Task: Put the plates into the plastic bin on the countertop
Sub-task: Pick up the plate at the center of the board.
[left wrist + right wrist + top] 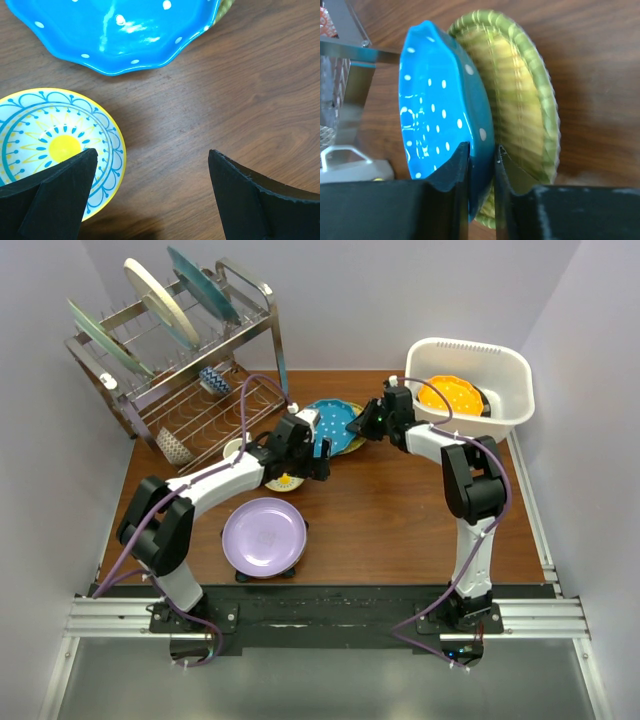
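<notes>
— Grey walls close in a reddish-brown wood-grain countertop. What stands on it?
— At the back right, the white plastic bin. At the back left, a metal wire dish rack.
— What is in the bin?
— An orange dotted plate lies inside. A dark shape shows at its right edge, and I can't tell what it is.
— And the rack?
— Three plates stand on edge in its upper tier: a mint green plate, a beige plate and a teal plate.
— Where are the other plates?
— A lavender plate lies near the front, beside the left arm. Toward the back, near the bin, a blue dotted plate overlaps a yellow-green patterned plate.
— And the grippers?
— The right gripper is clamped on the blue dotted plate's rim, with one finger on the dotted face and the other between it and the yellow-green patterned plate. The left gripper is spread wide over bare wood and grips nothing. One of its fingers hangs above a small bowl with a yellow centre, and the blue dotted plate's scalloped edge lies just beyond.
</notes>
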`<state>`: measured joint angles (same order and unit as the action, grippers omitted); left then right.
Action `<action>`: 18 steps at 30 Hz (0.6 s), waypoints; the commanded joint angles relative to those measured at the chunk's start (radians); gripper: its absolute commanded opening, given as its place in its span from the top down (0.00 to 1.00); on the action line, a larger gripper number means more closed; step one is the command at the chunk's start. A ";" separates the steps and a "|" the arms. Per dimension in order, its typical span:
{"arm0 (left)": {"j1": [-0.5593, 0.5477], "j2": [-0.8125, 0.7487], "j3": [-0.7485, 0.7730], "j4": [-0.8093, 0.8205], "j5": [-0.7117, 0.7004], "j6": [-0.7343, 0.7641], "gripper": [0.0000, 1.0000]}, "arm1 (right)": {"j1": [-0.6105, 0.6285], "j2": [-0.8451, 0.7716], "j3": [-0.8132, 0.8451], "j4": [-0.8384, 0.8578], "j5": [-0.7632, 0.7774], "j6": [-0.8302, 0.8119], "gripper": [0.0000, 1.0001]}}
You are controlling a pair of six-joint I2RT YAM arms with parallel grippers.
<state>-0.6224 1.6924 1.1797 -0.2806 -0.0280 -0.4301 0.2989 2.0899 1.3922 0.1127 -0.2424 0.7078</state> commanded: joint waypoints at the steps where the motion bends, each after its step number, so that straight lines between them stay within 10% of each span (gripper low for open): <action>1: 0.010 -0.054 -0.011 0.008 -0.018 0.011 0.03 | 0.006 0.010 0.030 0.004 0.011 -0.013 0.95; 18: 0.015 -0.085 -0.028 0.009 -0.026 0.011 0.03 | 0.003 -0.040 0.019 0.012 -0.014 0.015 1.00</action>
<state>-0.6151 1.6680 1.1641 -0.2806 -0.0353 -0.4294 0.3012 2.0899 1.3994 0.1135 -0.2386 0.7261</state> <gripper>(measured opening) 0.971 0.215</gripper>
